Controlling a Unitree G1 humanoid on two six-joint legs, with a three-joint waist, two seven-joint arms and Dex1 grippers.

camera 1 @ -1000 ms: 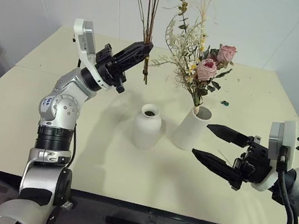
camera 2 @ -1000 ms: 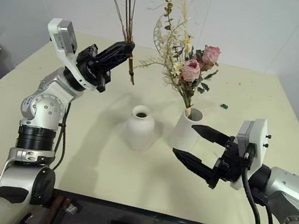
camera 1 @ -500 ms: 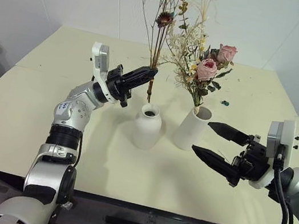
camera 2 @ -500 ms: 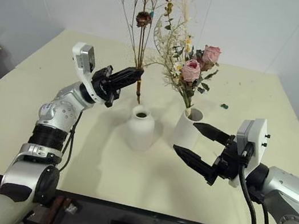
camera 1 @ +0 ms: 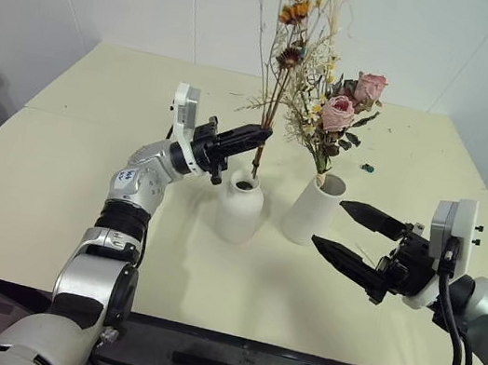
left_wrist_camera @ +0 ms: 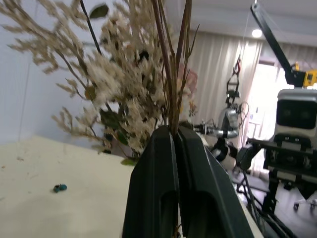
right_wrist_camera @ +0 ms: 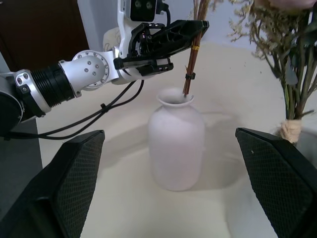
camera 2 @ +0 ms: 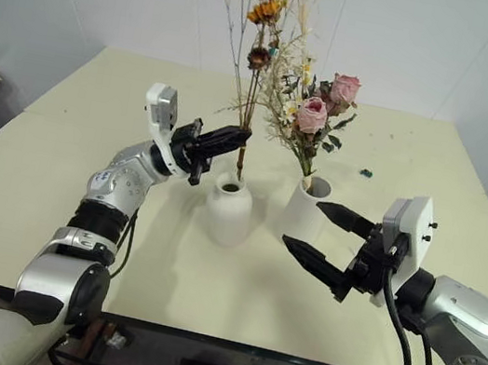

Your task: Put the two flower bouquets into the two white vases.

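Flowers are going into two white vases near the middle of a cream table (camera 1: pixel 52 196): the small bouquet (camera 1: pixel 284 52) of yellow-orange blooms on thin brown stems is standing upright in the grip of the left gripper (camera 1: pixel 260 133), whose black fingers are pressed together on the stems just above the mouth of the bottle vase (camera 1: pixel 241 207). The right wrist view is showing the stem ends (right_wrist_camera: pixel 187 84) dipping just inside that narrow mouth, with a small dark tie around them above the rim. The left wrist view is looking up along the closed fingers (left_wrist_camera: pixel 163 188) at the brown stems rising between them. Beside the bottle vase, toward the table's right edge and a little nearer its far edge, the tall vase (camera 1: pixel 312 209) is holding the rose bouquet (camera 1: pixel 336 114), its pink roses, green leaves and pale grasses spreading above the wide mouth and mingling with the small bouquet's stems. The right gripper (camera 1: pixel 352 232) is hovering near the table's right front corner, its jaws spread wide and holding nothing, pointing toward the two vases and close to the tall one. A tiny dark speck (camera 1: pixel 367 168) is lying on the table beyond the tall vase.
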